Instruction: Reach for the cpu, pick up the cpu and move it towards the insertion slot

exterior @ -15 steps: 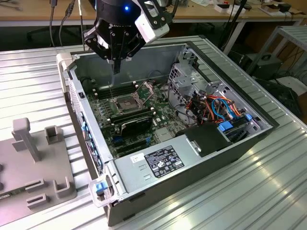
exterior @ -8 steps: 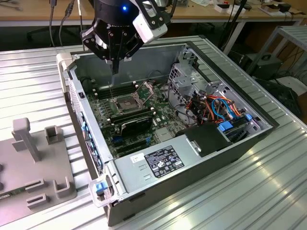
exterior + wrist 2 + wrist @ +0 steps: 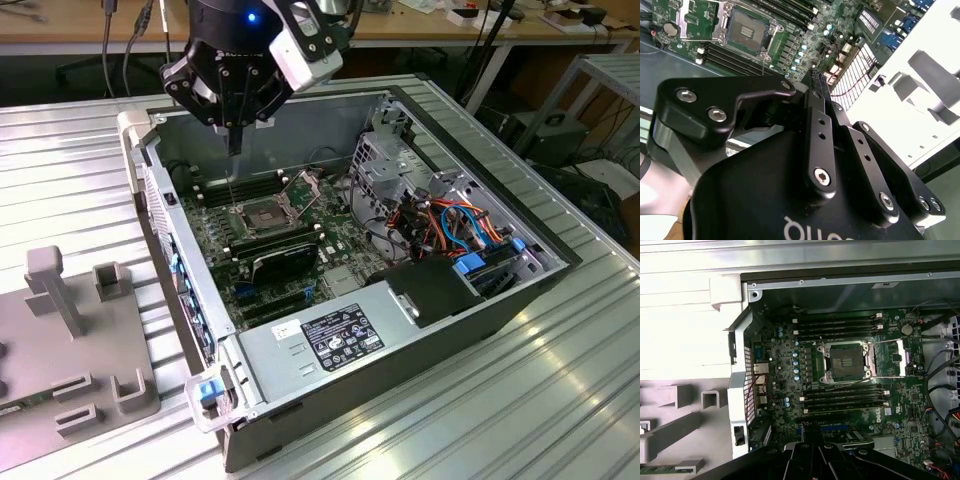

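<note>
The gripper [image 3: 235, 150] is hung over the open computer case [image 3: 420, 360] on the bench [image 3: 520, 400], just above the insertion slot [image 3: 262, 213], which lies in the far part of the board, toward the exterior view's left. Its 2 fingers [image 3: 817, 125] are drawn narrowly together; the cpu is not pinched between them. The slot's load plate [image 3: 304, 186] is stood open.

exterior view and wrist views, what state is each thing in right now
insertion slot: uncovered, dark centre empty
load plate: hinged open, off the slot
computer case: side open, inside exposed
gripper: raised over the open case near the insertion slot, not touching it
</note>
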Robot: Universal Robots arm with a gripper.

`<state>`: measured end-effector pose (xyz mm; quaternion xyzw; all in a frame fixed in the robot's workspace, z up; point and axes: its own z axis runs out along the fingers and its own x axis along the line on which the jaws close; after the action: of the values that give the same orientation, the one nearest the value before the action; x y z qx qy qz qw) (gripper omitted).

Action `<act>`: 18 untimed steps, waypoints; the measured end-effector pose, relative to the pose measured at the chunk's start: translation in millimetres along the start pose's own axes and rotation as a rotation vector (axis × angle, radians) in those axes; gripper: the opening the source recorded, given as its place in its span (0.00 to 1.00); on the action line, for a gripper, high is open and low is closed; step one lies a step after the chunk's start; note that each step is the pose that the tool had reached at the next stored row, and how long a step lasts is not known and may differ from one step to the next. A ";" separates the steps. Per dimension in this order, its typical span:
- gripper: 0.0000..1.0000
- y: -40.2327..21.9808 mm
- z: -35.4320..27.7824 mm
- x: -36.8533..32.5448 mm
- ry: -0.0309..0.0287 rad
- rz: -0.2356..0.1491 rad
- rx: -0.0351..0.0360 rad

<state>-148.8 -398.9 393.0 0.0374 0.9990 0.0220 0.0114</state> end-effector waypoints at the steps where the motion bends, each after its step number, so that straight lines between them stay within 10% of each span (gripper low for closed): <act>1: 0.11 0.0 0.0 0.6 0.0001 0.000 0.0000; 18: 0.11 -1.0 0.0 12.9 0.0027 0.000 0.0001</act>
<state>-161.7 -398.8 392.6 0.0375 0.9990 0.0220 0.0101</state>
